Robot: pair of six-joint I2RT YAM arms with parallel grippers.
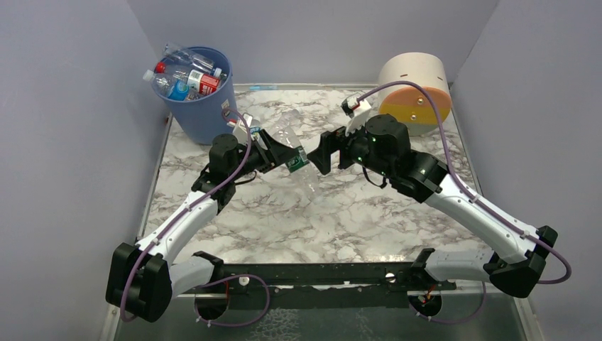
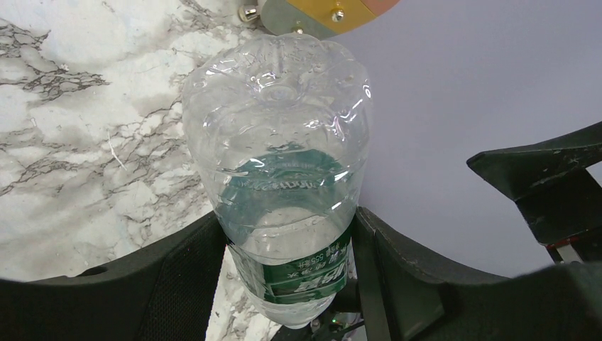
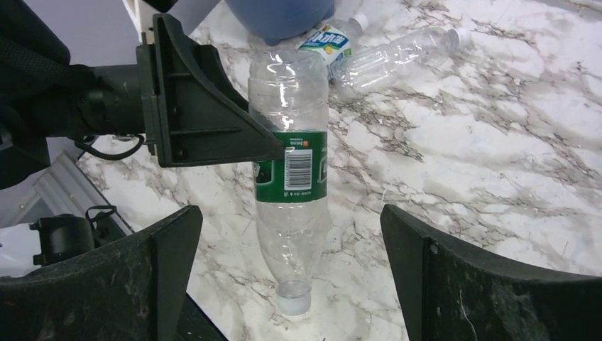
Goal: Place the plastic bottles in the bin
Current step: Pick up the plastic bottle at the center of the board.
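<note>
Left gripper [image 2: 291,284] is closed on a clear plastic bottle [image 2: 277,142], one finger on each side of its green label, with base and neck both sticking out clear of the fingers. Right gripper [image 3: 289,213] faces that same bottle with jaws spread wide, the bottle standing out beyond the fingertips and touching neither finger. The blue bin [image 1: 202,114] sits just behind the left jaws with several bottles [image 1: 186,74] piled inside. Two loose bottles [image 3: 397,57] lie on the marble table [image 3: 511,142] beyond the held one, outside both sets of jaws.
</note>
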